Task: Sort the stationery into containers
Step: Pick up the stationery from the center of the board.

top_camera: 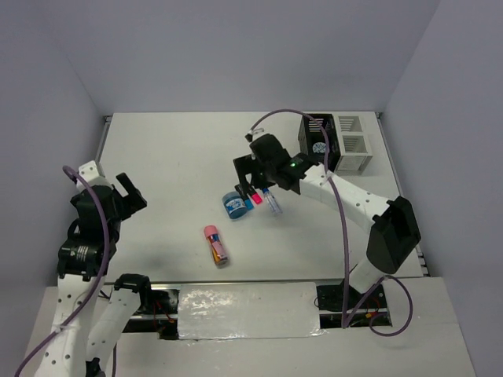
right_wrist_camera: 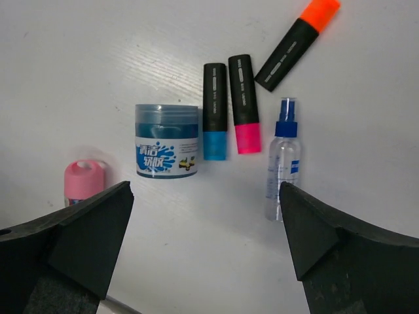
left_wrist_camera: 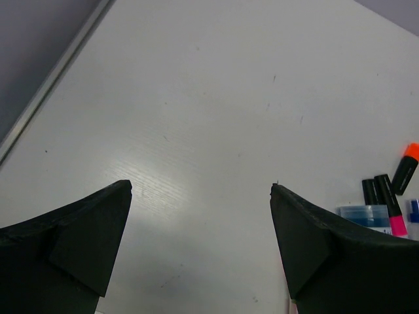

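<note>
Now both grippers have their jaws wide apart, and stationery lies loose on the surface (top_camera: 173,157).

From above, the right gripper (top_camera: 253,188) hangs over a blue jar (top_camera: 233,206) and a small spray bottle (top_camera: 273,203). A pink-capped tube (top_camera: 215,244) lies nearer, and the black box (top_camera: 317,141) and white box (top_camera: 352,144) stand at the back. The left gripper (top_camera: 130,196) holds nothing. Its wrist view shows bare surface between its jaws. The right wrist view shows a blue-ended marker (right_wrist_camera: 215,111) and a pink-ended marker (right_wrist_camera: 243,104) side by side. They look light, stiff and smooth, so grab one across its black middle.
</note>
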You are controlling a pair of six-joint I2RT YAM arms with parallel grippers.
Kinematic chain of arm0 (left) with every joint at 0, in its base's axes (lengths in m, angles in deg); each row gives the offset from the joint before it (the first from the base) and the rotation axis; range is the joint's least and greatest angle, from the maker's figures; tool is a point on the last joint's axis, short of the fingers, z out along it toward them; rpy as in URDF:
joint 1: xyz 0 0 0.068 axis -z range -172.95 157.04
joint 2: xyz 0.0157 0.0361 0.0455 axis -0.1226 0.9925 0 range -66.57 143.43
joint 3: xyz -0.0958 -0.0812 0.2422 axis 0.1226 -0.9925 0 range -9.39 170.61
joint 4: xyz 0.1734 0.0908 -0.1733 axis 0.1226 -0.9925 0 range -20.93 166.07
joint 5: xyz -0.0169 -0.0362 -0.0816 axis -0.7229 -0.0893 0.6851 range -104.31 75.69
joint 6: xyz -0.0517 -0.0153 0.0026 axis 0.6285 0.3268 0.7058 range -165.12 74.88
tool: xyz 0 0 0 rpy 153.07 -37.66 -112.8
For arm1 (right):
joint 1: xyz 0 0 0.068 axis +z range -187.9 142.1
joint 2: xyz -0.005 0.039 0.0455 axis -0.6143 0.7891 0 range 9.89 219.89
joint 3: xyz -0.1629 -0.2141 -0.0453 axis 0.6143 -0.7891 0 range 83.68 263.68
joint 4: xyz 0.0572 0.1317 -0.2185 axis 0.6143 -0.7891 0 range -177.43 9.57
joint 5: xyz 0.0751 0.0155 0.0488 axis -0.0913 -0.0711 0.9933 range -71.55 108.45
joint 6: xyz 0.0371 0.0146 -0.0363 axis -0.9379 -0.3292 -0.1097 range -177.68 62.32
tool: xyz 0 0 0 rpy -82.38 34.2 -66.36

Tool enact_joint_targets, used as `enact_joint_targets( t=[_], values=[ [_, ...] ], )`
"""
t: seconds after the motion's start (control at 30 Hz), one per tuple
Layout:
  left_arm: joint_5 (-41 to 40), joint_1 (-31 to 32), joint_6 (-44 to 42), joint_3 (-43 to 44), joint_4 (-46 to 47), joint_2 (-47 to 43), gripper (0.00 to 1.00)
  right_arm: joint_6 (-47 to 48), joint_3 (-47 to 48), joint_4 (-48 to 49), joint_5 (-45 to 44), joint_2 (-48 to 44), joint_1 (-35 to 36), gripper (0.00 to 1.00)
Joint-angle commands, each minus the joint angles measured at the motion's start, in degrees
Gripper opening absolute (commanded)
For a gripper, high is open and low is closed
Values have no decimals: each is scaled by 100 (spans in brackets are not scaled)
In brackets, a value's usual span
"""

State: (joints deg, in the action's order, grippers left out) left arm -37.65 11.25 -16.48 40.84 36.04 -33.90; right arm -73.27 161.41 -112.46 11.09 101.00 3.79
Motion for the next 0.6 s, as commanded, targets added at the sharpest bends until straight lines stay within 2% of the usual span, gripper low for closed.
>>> enact_joint_targets(
  t=[0.0, 0.07, 0.1, 0.13, 0.17, 0.2, 0.23, 0.27, 0.3, 0.37, 0.4, 0.47, 0.57],
  values=[
    [653, -34, 0, 354, 41, 370, 99, -539, -223, 477, -424, -260, 172, 100],
    [1275, -17, 377, 600, -110, 950, 99, -733, -451, 496, -713, -646, 181, 100],
    [1844, 140, 509, 645, 99, 1265, 99, -848, -496, 435, -1185, -917, 190, 100],
    [1858, 316, 754, 636, 214, 1408, 99, -1023, -531, 287, -1416, -1050, 173, 100],
    [1702, 605, 1235, 584, 363, 1531, 99, -1085, -592, 189, -1601, -1182, 146, 100],
    [1144, 1382, 1484, 584, 582, 1863, 99, -1164, -610, -3, -1829, -1305, 68, 100],
    [868, 1773, 1947, 618, 645, 2101, 99, -1183, -628, -109, -1918, -1524, 6, 100],
    [639, 2481, 2170, 784, 672, 2347, 99, -1217, -628, -345, -1997, -1639, -151, 100],
    [228, 2784, 2433, 890, 524, 2898, 99, -1227, -645, -452, -2076, -1753, -274, 100],
    [-100, 3216, 3093, 1198, 452, 3402, 99, -1166, -803, -523, -1938, -2254, -608, 100],
    [-223, 3549, 3260, 1277, 452, 3822, 99, -1130, -908, -454, -1762, -2464, -1036, 100],
    [-347, 3945, 3603, 1505, 645, 4211, 99, -947, -1260, -122, -1139, -3052, -1416, 100],
    [-497, 4210, 3885, 1971, 515, 5063, 99, -762, -1428, -118, -698, -3310, -1743, 100]
  ],
)
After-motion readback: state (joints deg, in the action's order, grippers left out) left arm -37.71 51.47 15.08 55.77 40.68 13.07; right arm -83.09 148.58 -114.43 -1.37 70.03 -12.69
